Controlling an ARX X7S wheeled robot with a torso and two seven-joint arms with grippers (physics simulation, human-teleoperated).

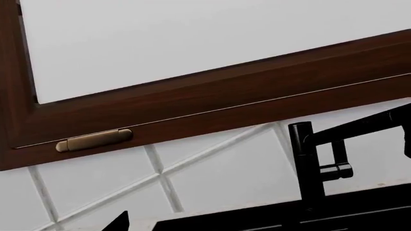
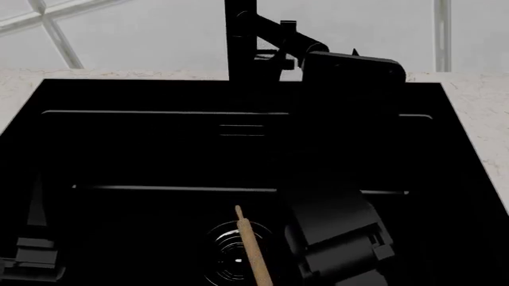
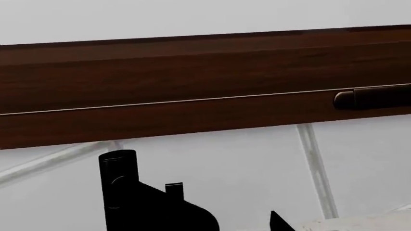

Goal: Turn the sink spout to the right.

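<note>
Sink spout (image 2: 238,42) arm angles toward the raised right end effector (image 2: 350,74)

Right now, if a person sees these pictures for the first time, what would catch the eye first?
First comes the large black sink, which fills most of the head view, with a pale wooden stick lying over its round drain. Next is the black sink spout at the back edge, its arm reaching toward the robot's right arm, which comes right up to it. In the wrist views, a dark wooden window frame with a brass handle stands out against the white tiles.
</note>
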